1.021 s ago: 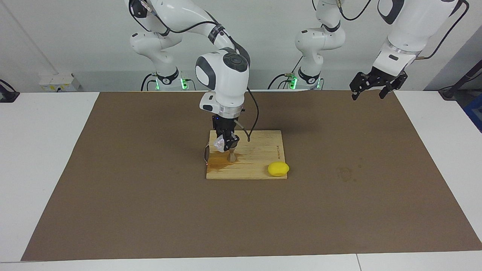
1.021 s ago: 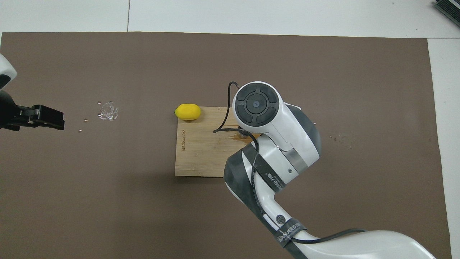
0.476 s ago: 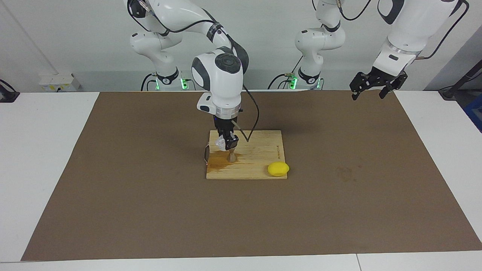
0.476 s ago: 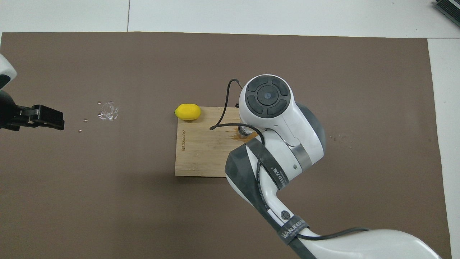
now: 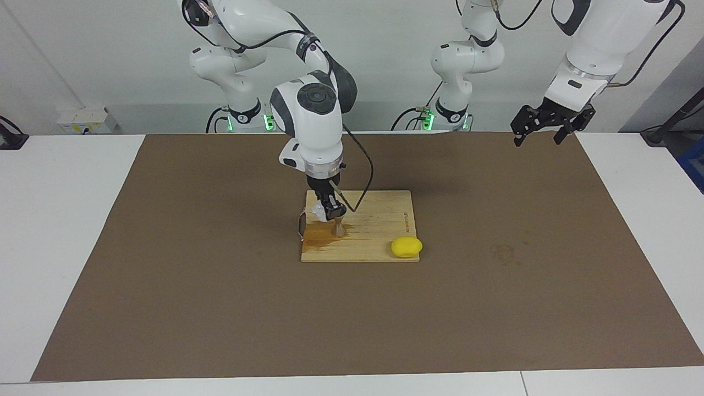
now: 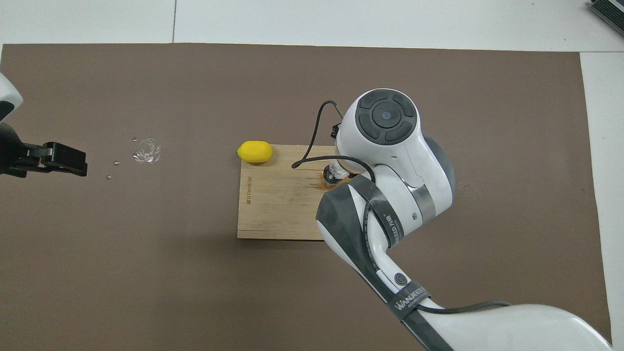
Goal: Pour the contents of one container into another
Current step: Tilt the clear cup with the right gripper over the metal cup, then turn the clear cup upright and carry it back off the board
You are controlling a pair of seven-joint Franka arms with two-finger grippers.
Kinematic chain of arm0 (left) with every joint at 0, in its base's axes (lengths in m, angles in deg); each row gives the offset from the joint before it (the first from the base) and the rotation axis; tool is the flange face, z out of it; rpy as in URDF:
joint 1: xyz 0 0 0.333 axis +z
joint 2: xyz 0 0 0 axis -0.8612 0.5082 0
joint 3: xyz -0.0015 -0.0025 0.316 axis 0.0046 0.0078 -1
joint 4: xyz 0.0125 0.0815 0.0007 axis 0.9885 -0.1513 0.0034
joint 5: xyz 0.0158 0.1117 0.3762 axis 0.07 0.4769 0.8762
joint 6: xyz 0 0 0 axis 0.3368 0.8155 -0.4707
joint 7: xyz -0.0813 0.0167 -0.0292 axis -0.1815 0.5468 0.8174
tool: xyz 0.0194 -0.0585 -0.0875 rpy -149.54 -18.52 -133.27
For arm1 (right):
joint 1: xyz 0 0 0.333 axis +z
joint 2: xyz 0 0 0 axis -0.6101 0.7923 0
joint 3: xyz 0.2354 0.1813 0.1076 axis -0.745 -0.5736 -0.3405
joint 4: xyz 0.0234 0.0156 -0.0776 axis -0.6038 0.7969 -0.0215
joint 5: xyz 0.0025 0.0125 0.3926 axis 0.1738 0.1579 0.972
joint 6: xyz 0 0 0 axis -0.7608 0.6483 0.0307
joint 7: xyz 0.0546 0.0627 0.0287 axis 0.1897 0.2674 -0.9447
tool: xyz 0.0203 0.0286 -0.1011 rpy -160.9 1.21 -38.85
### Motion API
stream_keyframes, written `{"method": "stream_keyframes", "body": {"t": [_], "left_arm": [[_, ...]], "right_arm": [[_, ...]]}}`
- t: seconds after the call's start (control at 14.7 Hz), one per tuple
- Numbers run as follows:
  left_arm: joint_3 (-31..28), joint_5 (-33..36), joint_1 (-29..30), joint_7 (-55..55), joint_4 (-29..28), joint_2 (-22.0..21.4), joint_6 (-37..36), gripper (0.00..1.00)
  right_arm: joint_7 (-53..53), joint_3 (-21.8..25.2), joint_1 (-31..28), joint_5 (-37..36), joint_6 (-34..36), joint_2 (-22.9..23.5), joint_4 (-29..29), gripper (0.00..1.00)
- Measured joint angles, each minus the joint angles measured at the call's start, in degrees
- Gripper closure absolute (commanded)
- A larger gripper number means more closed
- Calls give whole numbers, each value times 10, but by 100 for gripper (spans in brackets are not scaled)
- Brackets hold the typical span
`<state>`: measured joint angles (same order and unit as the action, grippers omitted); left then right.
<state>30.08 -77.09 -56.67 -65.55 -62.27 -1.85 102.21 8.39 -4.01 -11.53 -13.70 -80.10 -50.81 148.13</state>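
I am seeing the left pincer (image 5: 542, 131) waiting up in the air over the brown mat (image 5: 220, 308) at the left arm's end of the desk (image 5: 55, 220), its fingers standing apart and holding nothing. The right arm is bending forward from its base and pointing its wrist steeply down over the wooden board (image 5: 379, 231). The right pincer (image 5: 329, 210) is clamped on the small clear cup (image 5: 318, 210), holding it tilted just above the steel jigger (image 5: 339, 226). The jigger is standing upright on the board, toward the right arm's end, beside a dark wet stain (image 5: 319, 236). Farther from the robots, a yellow lemon (image 5: 406, 247) is lying at the board's corner toward the left arm's end.
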Motion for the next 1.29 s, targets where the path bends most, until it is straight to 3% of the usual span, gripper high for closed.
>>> {"method": "stream_keyframes", "body": {"t": [0.82,1.29], "left_arm": [[0,0,0,0,0,0,0,0],[0,0,0,0,0,0,0,0]], "right_arm": [[-15,0,-52,123,4,0,6,100],[-153,2,-177,290,6,-9,79,100]]}}
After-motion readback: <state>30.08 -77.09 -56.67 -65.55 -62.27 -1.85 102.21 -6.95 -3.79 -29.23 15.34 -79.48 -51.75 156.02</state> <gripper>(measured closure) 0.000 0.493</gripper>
